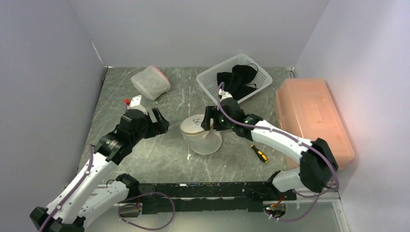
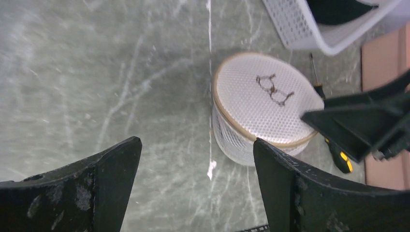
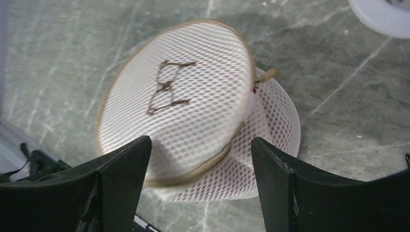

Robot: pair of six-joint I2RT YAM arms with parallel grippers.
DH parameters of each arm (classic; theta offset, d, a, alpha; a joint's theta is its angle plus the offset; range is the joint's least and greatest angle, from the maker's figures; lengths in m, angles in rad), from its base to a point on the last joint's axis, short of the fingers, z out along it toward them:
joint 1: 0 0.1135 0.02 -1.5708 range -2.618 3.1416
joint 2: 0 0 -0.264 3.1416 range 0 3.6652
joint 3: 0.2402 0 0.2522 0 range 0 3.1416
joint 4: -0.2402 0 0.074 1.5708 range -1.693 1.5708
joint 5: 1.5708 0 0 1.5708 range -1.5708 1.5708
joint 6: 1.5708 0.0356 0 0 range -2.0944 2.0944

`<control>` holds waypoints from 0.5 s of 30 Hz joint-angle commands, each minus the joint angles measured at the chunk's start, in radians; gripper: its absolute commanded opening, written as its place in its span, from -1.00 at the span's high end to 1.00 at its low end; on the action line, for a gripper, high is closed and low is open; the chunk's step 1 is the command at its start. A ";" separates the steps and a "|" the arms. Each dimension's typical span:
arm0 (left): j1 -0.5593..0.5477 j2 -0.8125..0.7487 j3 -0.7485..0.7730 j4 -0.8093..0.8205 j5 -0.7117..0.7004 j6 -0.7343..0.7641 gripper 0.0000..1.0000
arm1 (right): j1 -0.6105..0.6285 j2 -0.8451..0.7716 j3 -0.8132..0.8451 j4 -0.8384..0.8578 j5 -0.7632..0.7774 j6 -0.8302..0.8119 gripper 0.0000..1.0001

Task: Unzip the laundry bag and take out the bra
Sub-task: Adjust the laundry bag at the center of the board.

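I am watching two mesh bags: one laundry bag (image 1: 200, 137) is sitting mid-table, and a second mesh bag (image 1: 150, 82) is lying back-left. The right gripper (image 3: 200, 140) is hovering at the laundry bag's rim, fingers spread and gripping nothing. The left gripper (image 2: 196, 142) is hanging just left of it, likewise spread. One white basket (image 1: 209, 77) is holding dark cloth (image 1: 237, 77). One screwdriver (image 1: 259, 153) and one orange box (image 1: 312, 121) are lying to the right. I can make out the bra.

Screwdriver (image 1: 259, 153), white basket (image 1: 207, 80), pink box (image 1: 312, 118)
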 commanded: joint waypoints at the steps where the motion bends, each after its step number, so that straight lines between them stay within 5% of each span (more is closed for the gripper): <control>1: 0.005 0.013 -0.127 0.141 0.188 -0.120 -0.82 | -0.004 0.084 0.083 -0.041 0.059 0.030 -0.55; 12: 0.004 0.009 -0.300 0.399 0.363 -0.209 -0.79 | -0.004 -0.011 -0.103 0.138 0.004 -0.002 0.39; 15: 0.006 -0.006 -0.334 0.459 0.378 -0.234 -0.82 | -0.004 -0.055 -0.159 0.178 -0.028 -0.022 1.00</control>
